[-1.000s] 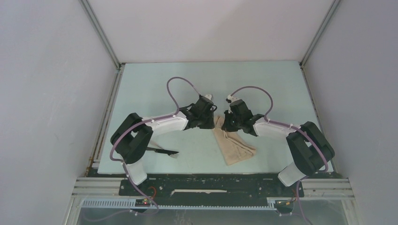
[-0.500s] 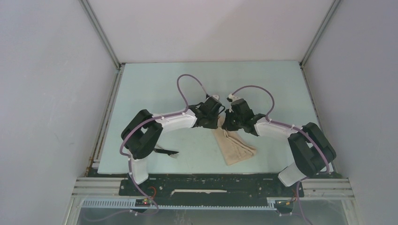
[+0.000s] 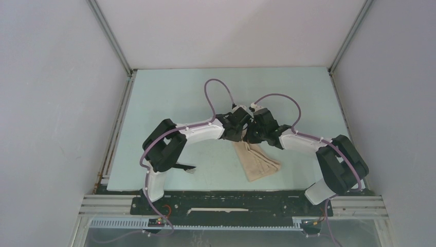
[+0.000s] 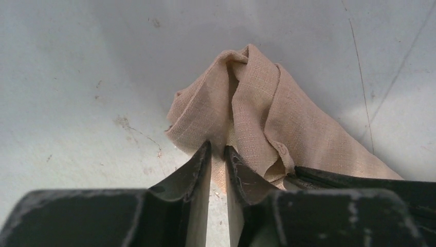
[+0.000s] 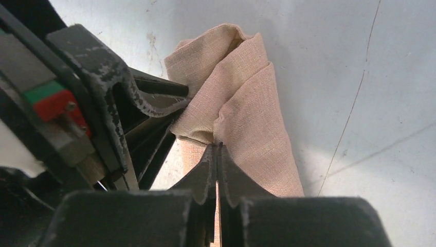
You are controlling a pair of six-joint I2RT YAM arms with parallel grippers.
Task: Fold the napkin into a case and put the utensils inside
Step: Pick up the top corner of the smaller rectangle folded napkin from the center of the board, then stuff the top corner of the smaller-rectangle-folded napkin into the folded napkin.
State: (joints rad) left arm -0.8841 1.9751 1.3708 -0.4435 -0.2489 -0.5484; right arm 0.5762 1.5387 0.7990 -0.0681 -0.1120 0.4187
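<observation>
The tan napkin (image 3: pixel 258 163) lies folded into a long strip right of the table's middle. Its far end is lifted into a peak (image 4: pixel 267 103). My right gripper (image 3: pixel 251 137) is shut on that raised end, its tips pinched on a fold (image 5: pixel 218 146). My left gripper (image 3: pixel 241 136) sits just left of it, nearly touching. Its jaws stand a little apart around an edge of the cloth (image 4: pixel 218 149). The left fingers (image 5: pixel 149 103) show beside the napkin (image 5: pixel 252 118) in the right wrist view. Black utensils (image 3: pixel 181 166) lie by the left arm's base, partly hidden by the arm.
The pale green table (image 3: pixel 175 98) is walled by white panels at the back and both sides. A black rail (image 3: pixel 231 203) with the arm bases runs along the near edge. Purple cables (image 3: pixel 218 90) loop above both wrists.
My left arm has shifted slightly right and down, with its gripper at the napkin's raised end beside the right gripper. The right arm and the napkin have stayed put.
</observation>
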